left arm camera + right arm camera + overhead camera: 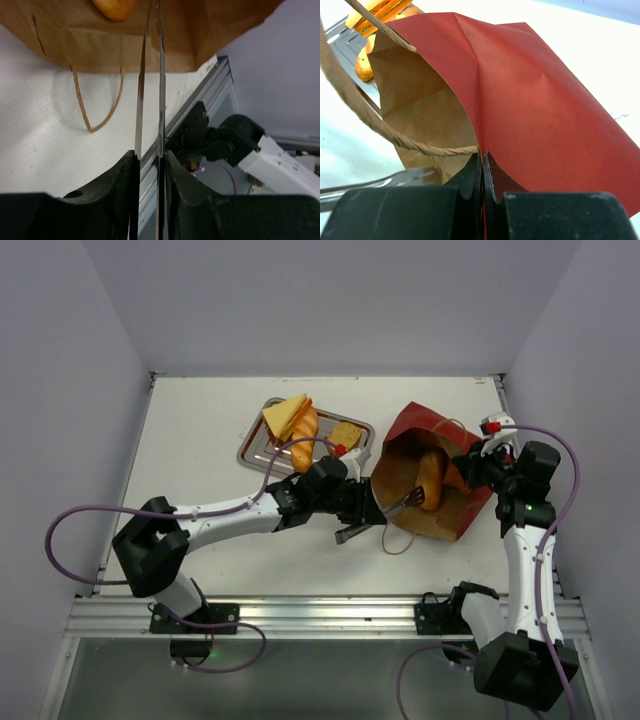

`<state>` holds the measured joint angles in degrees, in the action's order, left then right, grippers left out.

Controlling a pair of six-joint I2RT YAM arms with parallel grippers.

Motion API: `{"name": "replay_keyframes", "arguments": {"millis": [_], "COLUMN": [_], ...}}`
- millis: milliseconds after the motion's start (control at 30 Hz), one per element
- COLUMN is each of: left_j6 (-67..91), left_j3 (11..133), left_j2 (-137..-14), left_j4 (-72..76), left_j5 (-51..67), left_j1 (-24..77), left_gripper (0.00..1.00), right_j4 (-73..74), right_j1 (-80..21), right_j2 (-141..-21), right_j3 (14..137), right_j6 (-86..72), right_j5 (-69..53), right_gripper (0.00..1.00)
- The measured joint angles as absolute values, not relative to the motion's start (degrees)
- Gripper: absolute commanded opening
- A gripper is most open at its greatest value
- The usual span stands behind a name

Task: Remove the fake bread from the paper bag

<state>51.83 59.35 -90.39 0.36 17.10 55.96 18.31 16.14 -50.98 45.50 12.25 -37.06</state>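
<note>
1. White worktop point(200, 420) carried the paper bag point(415, 430) on its side, a loaf point(430, 480) inside.
2. Its rim was pinched by the right tool point(483, 165); the left tool point(150, 160) clamped tongs point(160, 75) reaching into its mouth.
3. That glossy loaf could slip from the thin tongs, I judged.

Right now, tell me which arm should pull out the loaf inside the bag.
Left. The left claw holds tongs pointed at the loaf in the paper bag; the right claw is pinching the bag's rim open.
</note>
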Motion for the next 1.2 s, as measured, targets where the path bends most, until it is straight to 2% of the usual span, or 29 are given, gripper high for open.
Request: {"name": "replay_keyframes", "arguments": {"millis": [467,1200], "left_j6": [57.5,56.0], "left_j3": [70.3,74.8], "left_j2": [-104.9,-106.4], "left_j4": [4.4,-2.7], "left_j5": [10.6,5.5], "left_j1": [55.9,54.7], "left_gripper": [0.39,0.44], "right_j4": [18.4,18.5], "right_j1": [16.1,16.1], "right_j2": [-50.9,-50.5], "right_j3": [45.4,45.3], "right_j6": [12.7,12.7], "right_j5": [-38.3,-38.8], "right_gripper": [0.02,0.02]}}
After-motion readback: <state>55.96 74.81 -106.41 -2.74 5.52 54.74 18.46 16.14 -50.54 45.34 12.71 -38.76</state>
